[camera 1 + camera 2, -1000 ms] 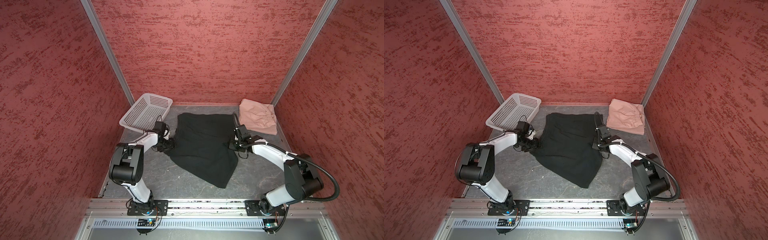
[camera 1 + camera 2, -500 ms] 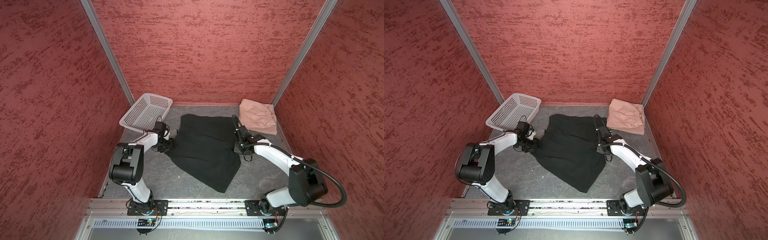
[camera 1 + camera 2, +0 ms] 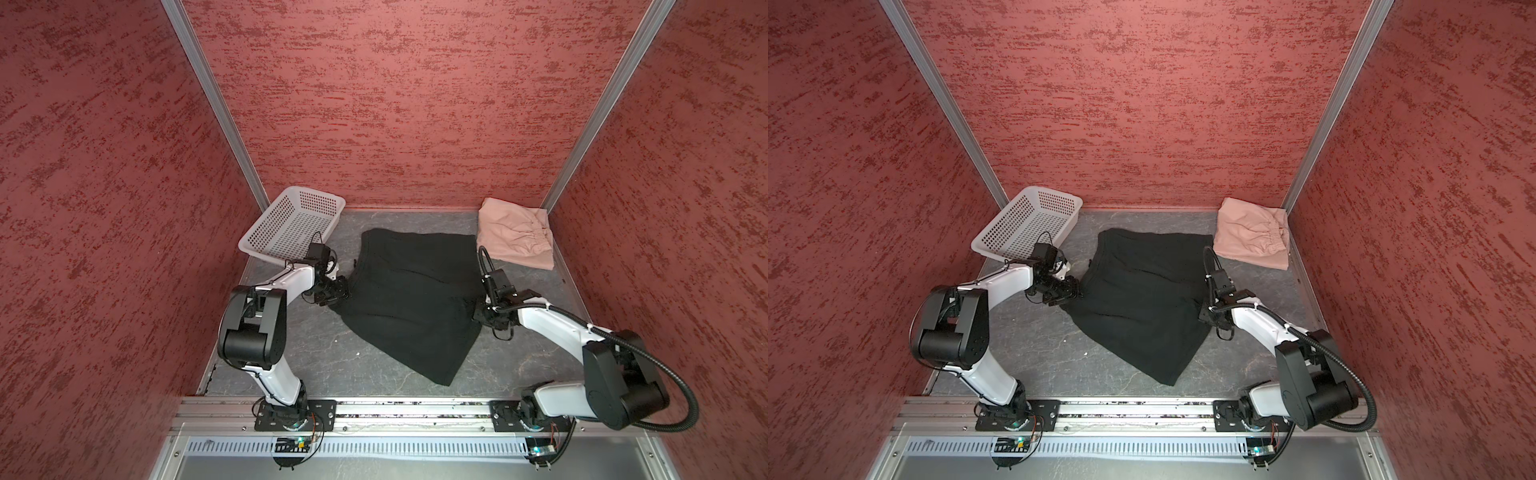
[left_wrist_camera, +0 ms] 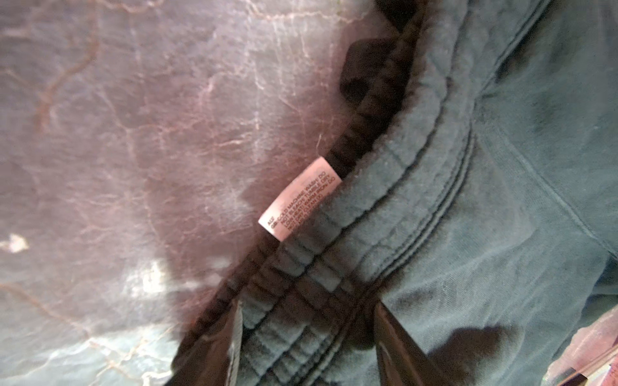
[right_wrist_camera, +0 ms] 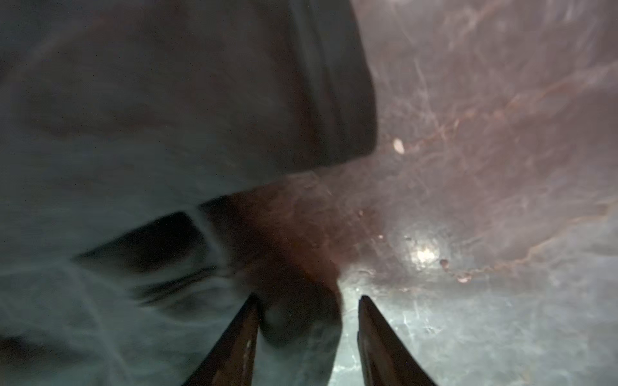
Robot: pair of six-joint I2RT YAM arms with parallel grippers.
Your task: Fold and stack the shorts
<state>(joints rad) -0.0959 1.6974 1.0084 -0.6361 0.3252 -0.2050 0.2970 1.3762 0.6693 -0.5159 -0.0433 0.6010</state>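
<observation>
A pair of plain black cloth shorts (image 3: pixel 407 299) lies spread flat in the middle of the grey marbled bench (image 3: pixel 332 365). Its long axis runs aslant, from the cloth's far left corner to a narrow tip near the front edge, right of centre. The gathered waistband is on the left side. In the left wrist view a white care label (image 4: pixel 300 198) sticks out from it over the bench.

The left fingers (image 4: pixel 214 354) stand apart astride that waistband, and the band between them lies flat, not pinched. The right fingers (image 5: pixel 234 351), at the shorts' right edge, are also apart. A dark fold of cloth lies loose in the gap, though this view is blurred.

A folded pair of dusty-pink cloth shorts (image 3: pixel 515 237) rests in the far right corner, its gathered waistband toward the right wall. A white perforated plastic basket (image 3: pixel 286 232) sits in the far left corner.
</observation>
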